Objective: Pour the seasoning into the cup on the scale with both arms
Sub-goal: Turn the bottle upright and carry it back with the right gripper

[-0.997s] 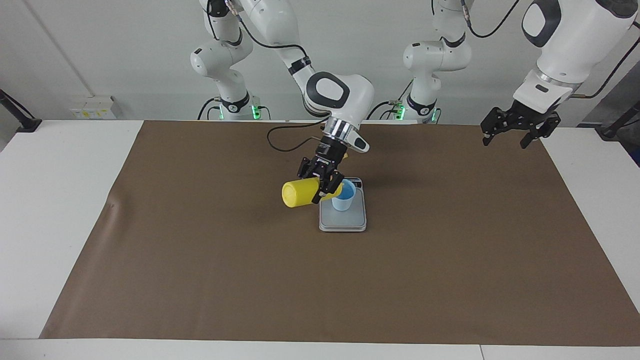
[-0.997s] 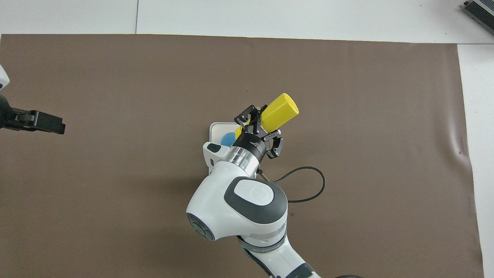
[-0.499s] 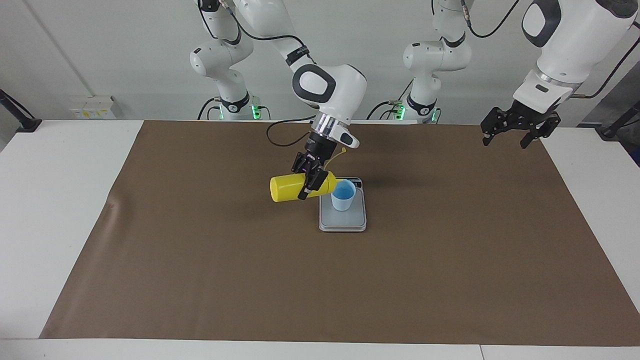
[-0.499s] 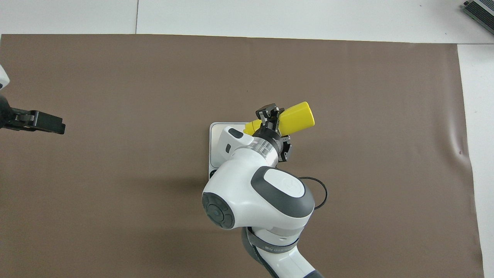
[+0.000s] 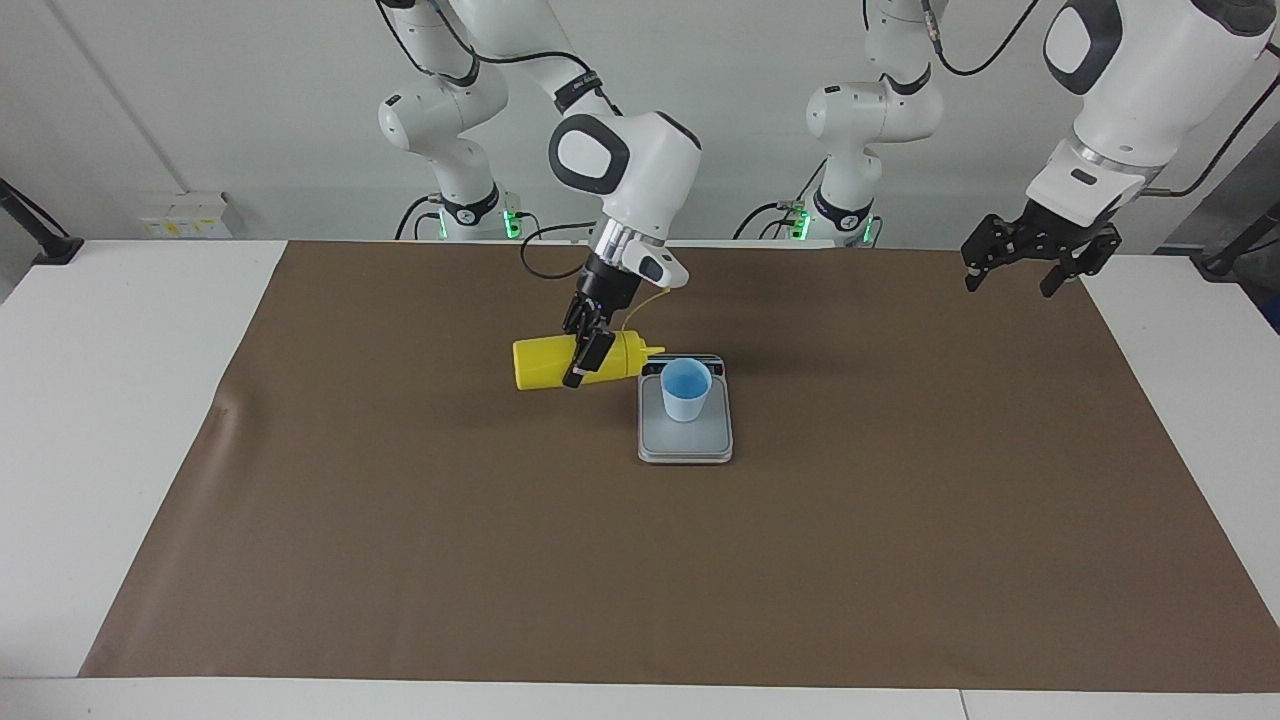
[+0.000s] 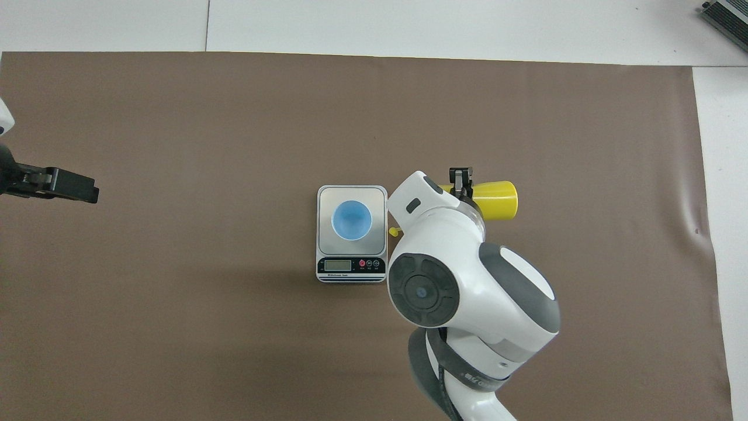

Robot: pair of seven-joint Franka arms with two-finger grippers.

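My right gripper [image 5: 583, 358] is shut on the yellow seasoning bottle [image 5: 540, 365]. It holds the bottle on its side, well above the mat beside the scale, toward the right arm's end. The nozzle [image 5: 652, 350] points at the cup and stops short of it. The light-blue cup [image 5: 686, 390] stands upright on the scale [image 5: 685, 440]. In the overhead view the right arm covers most of the bottle [image 6: 497, 200] and its gripper [image 6: 463, 186]; the cup [image 6: 351, 220] and scale [image 6: 351, 193] show whole. My left gripper [image 5: 1030, 255] waits open in the air over the mat's edge.
A brown mat [image 5: 400, 520] covers most of the white table [image 5: 100, 400]. The bases of my two arms, with green lights [image 5: 450, 180], stand at the robots' edge of the table. The scale's display strip [image 6: 350, 266] faces the robots.
My right gripper has drawn the bottle away from over the cup toward the right arm's end and turned it. The cup is uncovered. The left arm has not moved.
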